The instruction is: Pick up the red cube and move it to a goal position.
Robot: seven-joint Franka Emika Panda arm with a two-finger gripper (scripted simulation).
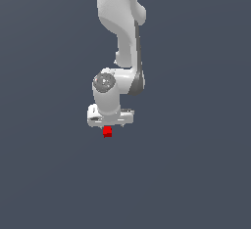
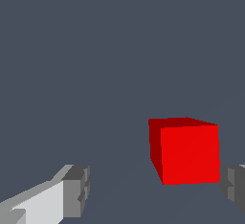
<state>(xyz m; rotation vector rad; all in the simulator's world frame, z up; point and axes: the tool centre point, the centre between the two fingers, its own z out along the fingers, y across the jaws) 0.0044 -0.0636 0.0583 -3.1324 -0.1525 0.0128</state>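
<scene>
Count on inspection: 1 red cube [image 1: 107, 132] [image 2: 185, 151], 1 white robot arm [image 1: 120, 42], 1 gripper [image 1: 110, 125] [image 2: 153, 192] carrying 2 fingers [image 2: 76, 189], 1 at 9 o'clock of the cube and 1 at 3 o'clock, and 1 plain grey ground surface [image 1: 196, 174].

Cube between the fingers of the pincer

The arm [image 1: 122, 42] comes down from above, and the pincer [image 1: 109, 126] hangs at its lower end, pointing downward. The cube [image 1: 107, 132] sits directly under the pincer, between its two fingers [image 2: 75, 191]. In the wrist view the cube [image 2: 185, 150] is just beside one finger and apart from the other one, so it is not in the middle of the gap.
</scene>
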